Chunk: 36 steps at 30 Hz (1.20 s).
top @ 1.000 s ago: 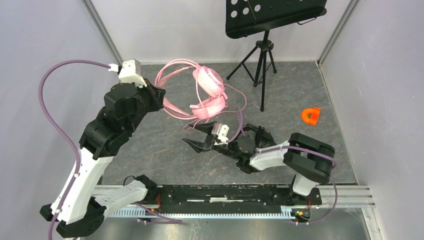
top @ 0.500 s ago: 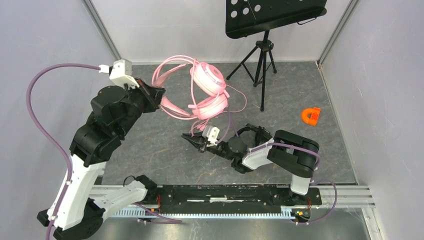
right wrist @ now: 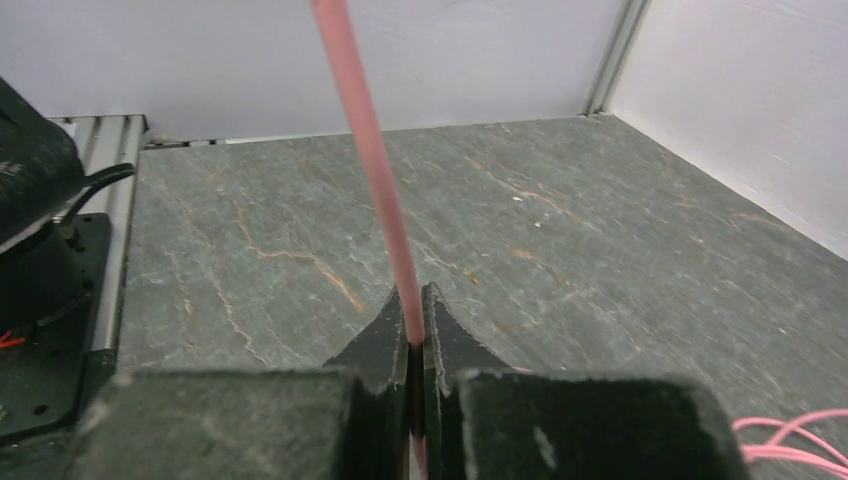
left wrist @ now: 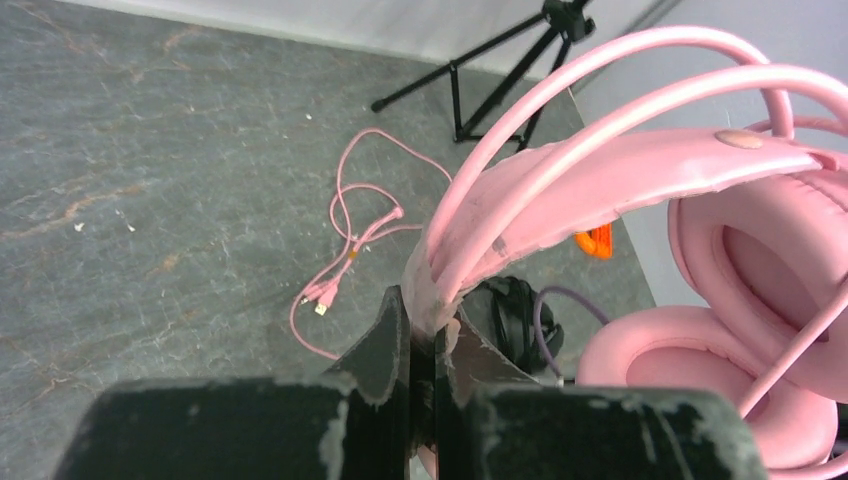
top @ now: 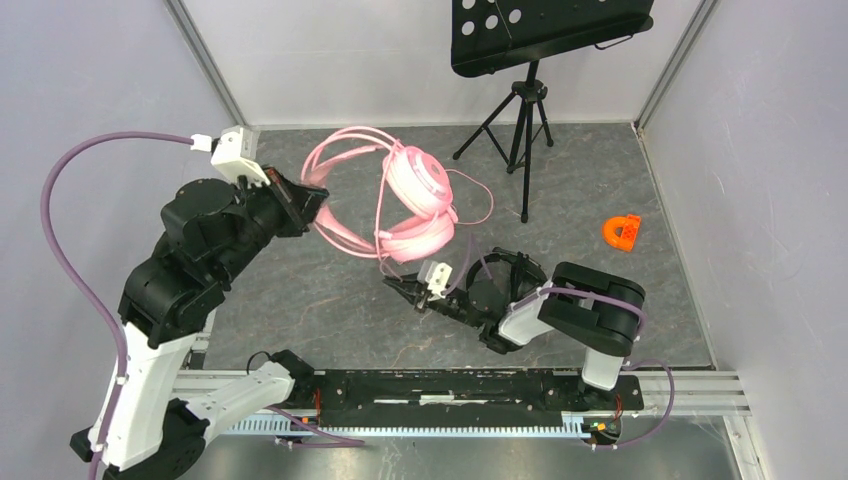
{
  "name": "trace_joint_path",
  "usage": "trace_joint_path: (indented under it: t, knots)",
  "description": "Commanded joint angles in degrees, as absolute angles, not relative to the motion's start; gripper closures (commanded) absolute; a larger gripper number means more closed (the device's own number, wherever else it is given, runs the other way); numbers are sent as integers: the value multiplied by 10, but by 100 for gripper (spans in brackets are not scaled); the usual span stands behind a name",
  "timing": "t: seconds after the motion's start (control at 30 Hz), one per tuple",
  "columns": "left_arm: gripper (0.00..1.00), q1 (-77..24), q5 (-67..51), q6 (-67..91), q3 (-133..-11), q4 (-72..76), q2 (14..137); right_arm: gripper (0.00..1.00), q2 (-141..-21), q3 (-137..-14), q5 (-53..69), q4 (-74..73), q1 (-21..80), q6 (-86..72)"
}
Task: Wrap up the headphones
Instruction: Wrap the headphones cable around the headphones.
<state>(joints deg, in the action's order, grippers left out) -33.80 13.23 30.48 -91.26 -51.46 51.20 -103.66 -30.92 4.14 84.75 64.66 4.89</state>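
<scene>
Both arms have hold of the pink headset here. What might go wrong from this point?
1. The left pincer grips the pink headset only at a narrow stretch of its headband, so the ear cups may swing or slip out.
2. The right pincer is shut on the pink cable, which runs straight up from it; a harder pull could strain it.
3. Loose cable lies near the tripod leg and may snag during wrapping.

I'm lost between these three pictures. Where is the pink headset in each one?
Top external: pink headset centre, headband in the left fingers.
Left wrist: fills the right side, above those fingers.
Right wrist: not in it; only its pink cable, pinched by the right fingers.
Shared landmark: black tripod, in top external and left wrist only.
</scene>
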Motion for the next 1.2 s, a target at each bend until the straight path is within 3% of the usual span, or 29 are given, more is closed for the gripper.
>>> trace_joint_path:
  t: [0.0,0.13,0.3,0.5,0.73,0.8,0.93,1.17]
  knots:
    - [98,-337,4,327,-976,-484,494,98,-1018,-280,13,1085,619,59]
    - [98,-337,-59,304,-973,-532,479,89,-1000,-258,4,1121,599,62]
    - [98,-337,-96,250,-976,-610,481,87,-961,-243,-39,1121,583,104]
    - [98,-337,-109,177,-974,-663,487,100,-923,-227,-45,1121,540,94]
    - [98,-337,-150,39,-935,-661,496,100,-870,-189,-30,1121,498,52]
    - [98,-337,-170,-40,-895,-629,478,100,-850,-177,24,1110,488,9]
    - [98,-337,-155,-228,-815,-555,453,100,-750,-148,117,942,483,-84]
    - [98,-337,-103,-327,-786,-568,485,100,-619,-163,134,668,475,-116]
